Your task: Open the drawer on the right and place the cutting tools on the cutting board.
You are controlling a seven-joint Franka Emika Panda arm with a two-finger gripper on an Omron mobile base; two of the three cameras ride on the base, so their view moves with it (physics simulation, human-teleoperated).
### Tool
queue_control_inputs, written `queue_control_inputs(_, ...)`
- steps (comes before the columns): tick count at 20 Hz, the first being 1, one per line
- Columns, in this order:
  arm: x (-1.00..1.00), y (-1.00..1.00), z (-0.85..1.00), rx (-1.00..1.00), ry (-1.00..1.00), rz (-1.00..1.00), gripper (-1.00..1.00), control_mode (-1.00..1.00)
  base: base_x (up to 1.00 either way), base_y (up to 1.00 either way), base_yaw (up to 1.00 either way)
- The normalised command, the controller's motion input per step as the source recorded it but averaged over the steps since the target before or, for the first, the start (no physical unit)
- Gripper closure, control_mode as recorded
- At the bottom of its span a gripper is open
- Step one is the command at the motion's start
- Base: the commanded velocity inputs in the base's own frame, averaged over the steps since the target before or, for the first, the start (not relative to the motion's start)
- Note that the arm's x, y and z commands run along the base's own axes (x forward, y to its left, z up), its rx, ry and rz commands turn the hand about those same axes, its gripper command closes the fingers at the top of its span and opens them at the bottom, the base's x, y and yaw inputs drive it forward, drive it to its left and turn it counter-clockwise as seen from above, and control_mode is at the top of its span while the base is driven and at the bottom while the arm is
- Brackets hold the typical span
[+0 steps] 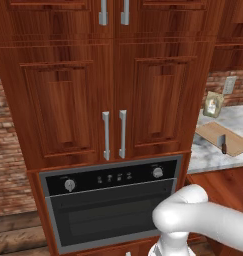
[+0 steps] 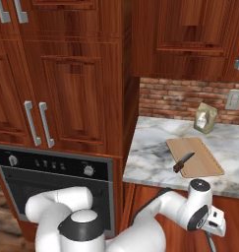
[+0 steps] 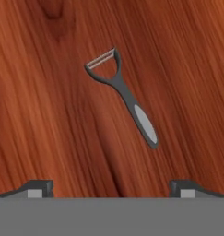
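On the grey-white marble worktop [image 2: 150, 157], a dark-handled knife [image 2: 183, 162] lies on the near left part of the flat light tan wooden cutting board [image 2: 199, 150]. In the hand view, a slim dark grey peeler [image 3: 125, 97] lies on reddish-brown wood, ahead of the gripper [image 3: 111, 186], whose jaws are spread wide, pinching nothing.

Black oven [image 1: 110, 207] beneath tall cabinet doors [image 1: 113, 95] (silver handles).

Below my claw lies a dark grey peeler [image 3: 125, 98] with a pale grey grip on streaked reddish-brown wood [image 3: 49, 115], while the light tan cutting board [image 2: 194, 156] carries a dark-handled knife [image 2: 183, 162] on grey-white marble countertop [image 2: 145, 157].
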Motion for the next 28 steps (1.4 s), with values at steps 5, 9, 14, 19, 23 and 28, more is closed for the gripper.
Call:
queue_control_inputs(5, 0.04, 0.0, -0.1, 0.0, 0.04, 0.0, -1.0, -1.0, 0.0, 0.0, 0.0)
queue_control_inputs(9, 0.0, -0.14, -0.26, 0.0, 0.0, 0.0, -1.0, -1.0, 0.0, 0.0, 0.0)
queue_control_inputs(14, 0.0, -0.2, -0.2, 0.0, 0.0, 0.0, -1.0, -1.0, 0.0, 0.0, 0.0)
queue_control_inputs(19, 0.0, -0.24, -0.16, 0.0, 0.0, 0.0, -1.0, -1.0, 0.0, 0.0, 0.0)
queue_control_inputs(23, 0.0, -0.19, -0.15, 0.0, 0.0, 0.0, -1.0, -1.0, 0.0, 0.0, 0.0)
queue_control_inputs(28, 0.01, -0.13, -0.25, 0.0, 0.01, 0.0, -1.0, -1.0, 0.0, 0.0, 0.0)
